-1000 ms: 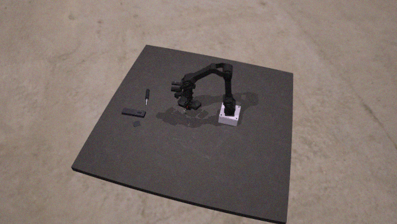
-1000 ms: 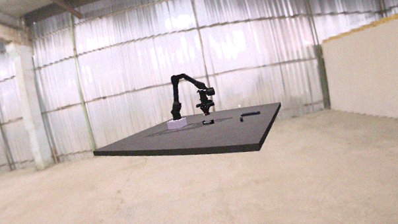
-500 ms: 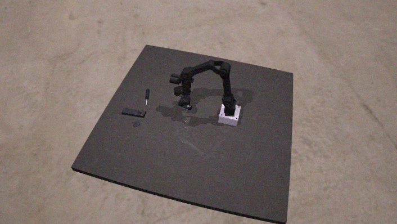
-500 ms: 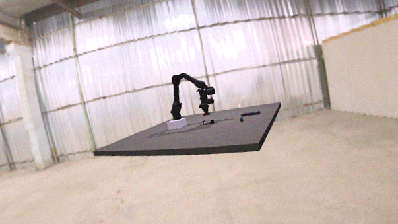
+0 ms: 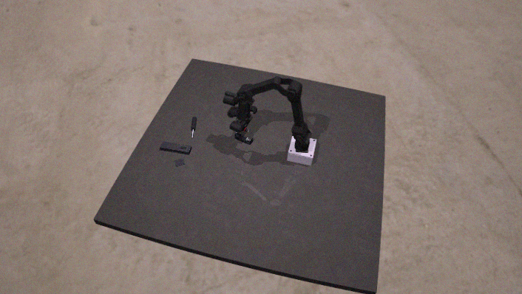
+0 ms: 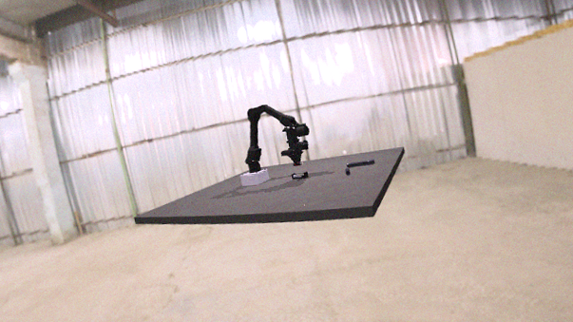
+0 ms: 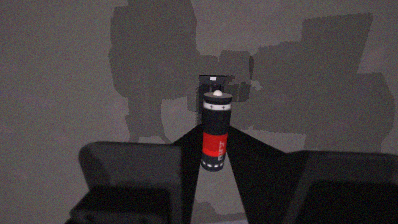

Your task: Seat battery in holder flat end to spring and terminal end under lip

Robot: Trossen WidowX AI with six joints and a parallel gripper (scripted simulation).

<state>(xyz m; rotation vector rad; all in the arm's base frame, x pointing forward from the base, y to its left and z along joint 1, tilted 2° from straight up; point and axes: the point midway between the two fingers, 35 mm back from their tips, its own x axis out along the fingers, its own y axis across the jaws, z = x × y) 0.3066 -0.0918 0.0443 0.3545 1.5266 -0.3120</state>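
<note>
My gripper (image 5: 242, 128) hangs above the dark mat, shut on the battery (image 7: 216, 130), a black cylinder with a red band and a white ring below its terminal nub. In the wrist view the battery points away from the camera between the two dark fingers. The small black battery holder (image 5: 244, 139) lies on the mat just below the gripper, clear of it. In the wrist view the holder (image 7: 212, 82) shows just beyond the battery's terminal end, mostly hidden by it. From the side, the gripper (image 6: 296, 160) is a short way above the holder (image 6: 302, 177).
The arm's white base block (image 5: 302, 151) stands to the right of the holder. A screwdriver (image 5: 193, 126), a flat black bar (image 5: 175, 148) and a small dark piece (image 5: 180, 162) lie to the left. Arm shadows fall on the mat.
</note>
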